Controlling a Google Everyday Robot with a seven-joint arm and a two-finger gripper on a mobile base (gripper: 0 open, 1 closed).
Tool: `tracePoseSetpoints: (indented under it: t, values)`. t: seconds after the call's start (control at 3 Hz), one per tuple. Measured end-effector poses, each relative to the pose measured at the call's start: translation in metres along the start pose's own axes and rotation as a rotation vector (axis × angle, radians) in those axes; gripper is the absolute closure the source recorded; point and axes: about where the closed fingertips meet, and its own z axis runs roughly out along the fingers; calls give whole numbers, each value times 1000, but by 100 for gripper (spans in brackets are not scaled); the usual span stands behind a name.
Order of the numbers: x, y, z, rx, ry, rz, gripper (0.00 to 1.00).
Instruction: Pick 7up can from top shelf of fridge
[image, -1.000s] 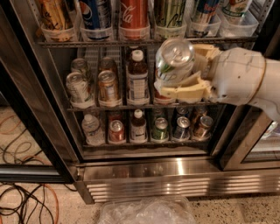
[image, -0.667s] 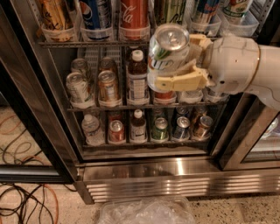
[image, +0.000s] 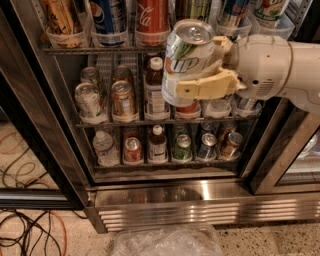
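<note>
My gripper (image: 207, 62) is shut on the 7up can (image: 187, 60), a silver-white can with green lettering and a plain silver lid. It holds the can upright in front of the open fridge (image: 165, 197), just below the level of the top shelf (image: 95, 49). One cream finger (image: 205, 87) wraps across the can's front; the other is behind it. The white arm comes in from the right. The top shelf still carries upright cans in clear holders, among them a red Coca-Cola can (image: 152, 17).
Lower wire racks hold tilted cans (image: 89, 100) and bottles (image: 155, 90). The dark-framed glass door (image: 35, 150) stands open at left. Orange and black cables (image: 30, 230) lie on the floor at left. A clear plastic bag (image: 165, 242) lies below the ribbed steel base.
The gripper has moved left and up with the 7up can, which now looks larger and closer to the camera, away from the shelves.
</note>
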Motion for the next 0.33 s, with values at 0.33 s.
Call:
tracePoseSetpoints:
  t: [0.33]
  values:
    - [0, 0, 0, 0, 0, -1, 100]
